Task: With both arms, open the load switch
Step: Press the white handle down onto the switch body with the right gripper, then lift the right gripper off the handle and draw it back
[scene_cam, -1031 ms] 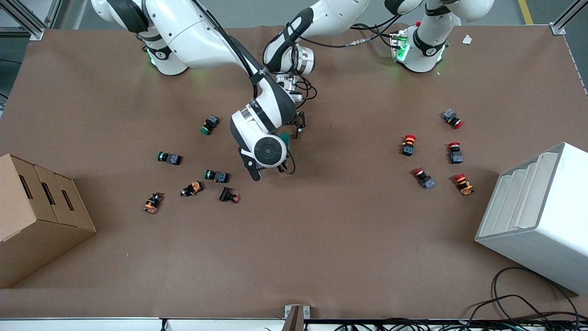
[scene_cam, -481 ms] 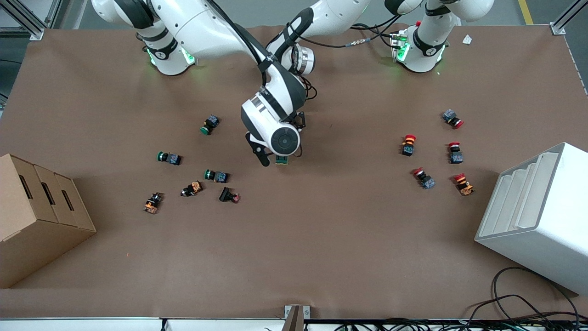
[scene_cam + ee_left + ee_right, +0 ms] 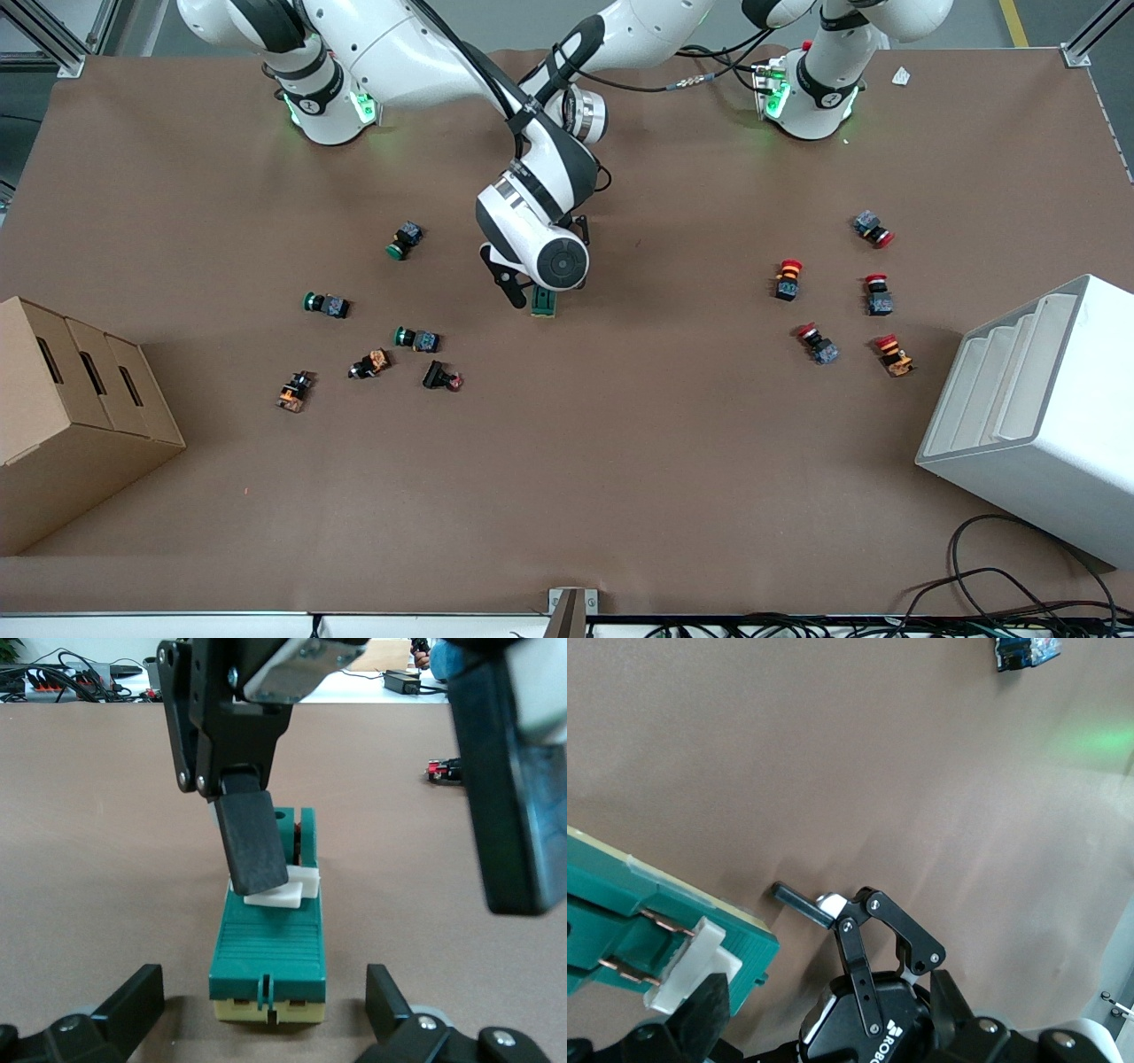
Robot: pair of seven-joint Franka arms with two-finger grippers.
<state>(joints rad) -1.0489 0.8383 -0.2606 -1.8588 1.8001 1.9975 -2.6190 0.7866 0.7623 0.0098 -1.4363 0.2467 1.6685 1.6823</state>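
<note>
Since a second ago the right arm [image 3: 532,221] has been swinging its wrist across the middle of the tabletop [image 3: 567,461]. The load switch [image 3: 543,303], then mostly hidden under that wrist, is now lying flat and showing just beneath it.

We are judging the step in hand to be the opening itself. The right end effector [image 3: 385,890] is standing wide over the switch, with one finger [image 3: 252,846] pressing down on the white toggle [image 3: 282,895]. The left end effector [image 3: 266,1014] is sitting low at the switch's other end, also wide. Its fingers are flanking the green body without clamping it (we are seeing a gap on each side).

As we read it, the next move is calling for the left end effector to close on the body and steady it. The right finger would then lever the toggle over. Without that brace the light block would probably be sliding or tipping instead of switching.

Counting what is around the two end effectors:
- One load switch, directly under them.
- Eleven pushbuttons, all well apart from them:
  - Six toward the right arm's end of the tabletop. Three are green-capped [image 3: 396,241] [image 3: 323,304] [image 3: 416,338], and three [image 3: 370,363] [image 3: 294,390] [image 3: 441,377] have caps we are not making out.
  - Five red-capped ones toward the left arm's end [image 3: 873,229] [image 3: 788,277] [image 3: 877,294] [image 3: 817,344] [image 3: 895,354].
- One cardboard box [image 3: 80,425] and one white rack [image 3: 1036,399], at the two ends of the tabletop.
</note>
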